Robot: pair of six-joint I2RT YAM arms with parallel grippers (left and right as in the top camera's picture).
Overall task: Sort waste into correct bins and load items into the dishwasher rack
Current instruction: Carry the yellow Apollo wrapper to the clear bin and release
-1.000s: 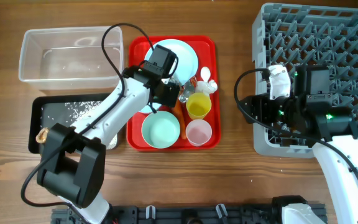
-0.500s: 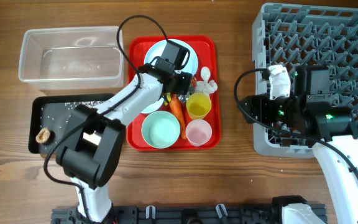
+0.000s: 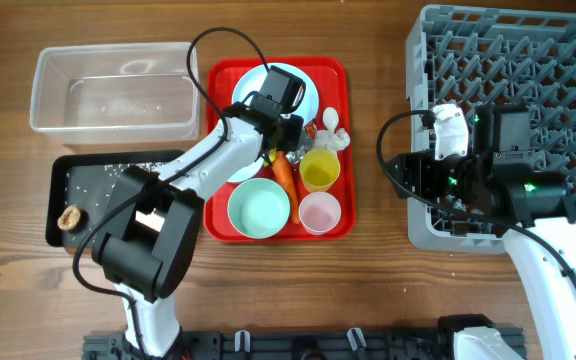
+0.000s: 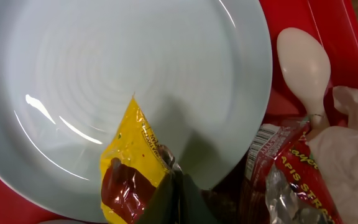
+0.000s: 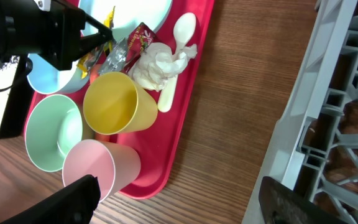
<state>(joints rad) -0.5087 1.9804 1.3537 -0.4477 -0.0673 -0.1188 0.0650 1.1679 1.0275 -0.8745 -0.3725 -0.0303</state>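
Observation:
My left gripper (image 4: 179, 190) is shut on the edge of the yellow wrapper (image 4: 132, 168), which lies on the light blue plate (image 4: 104, 74). The red-silver wrapper (image 4: 284, 168), crumpled paper (image 4: 353, 137) and white spoon (image 4: 303, 59) lie just right of the plate. From above, the left gripper (image 3: 290, 135) sits over the red tray (image 3: 343, 75), beside the carrot (image 3: 285, 175), yellow cup (image 3: 319, 170), pink cup (image 3: 319, 212) and a bowl (image 3: 259, 208). My right gripper (image 3: 393, 175) stands open and empty over bare wood, between the tray and the dishwasher rack (image 3: 513, 100).
The clear tub (image 3: 113, 90) stands at the back left. The black tray (image 3: 98, 185) in front of it holds rice grains (image 3: 128, 172) and a brown lump (image 3: 69, 216). A second bowl (image 5: 45, 71) lies under the left arm.
The left arm has swung further over the plate and its jaws have closed on the yellow wrapper. The right arm has not moved.

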